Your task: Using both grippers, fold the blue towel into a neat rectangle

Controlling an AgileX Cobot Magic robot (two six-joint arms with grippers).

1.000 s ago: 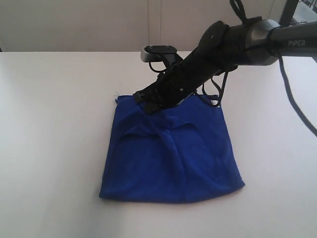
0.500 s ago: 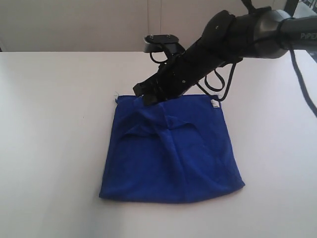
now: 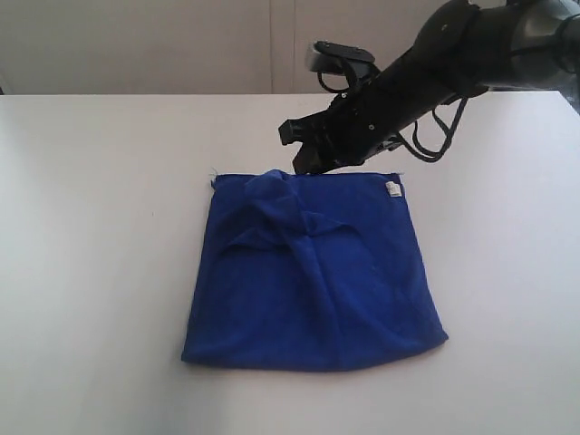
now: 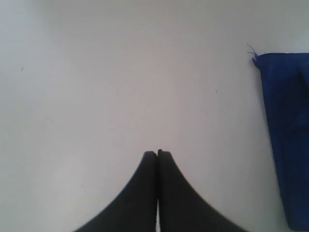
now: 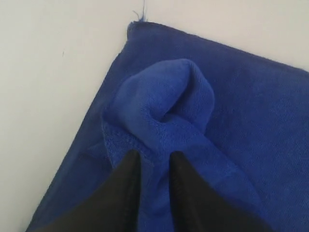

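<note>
The blue towel lies on the white table, folded to a rough square, with a small white label at its far right corner. A bunched hump stands up near its far edge, and creases run down the middle. My right gripper hovers just above that far edge, beside the hump. In the right wrist view this gripper is open, its fingers apart over the rolled ridge of towel. My left gripper is shut over bare table, with the towel's edge off to one side.
White table surface surrounds the towel on all sides. A pale wall runs behind the table's far edge. The right arm and its loose cables reach in from the upper right.
My right gripper opened, let go of the towel's fold, and drew up and back toward the far right. The released fold stays bunched as a hump.
</note>
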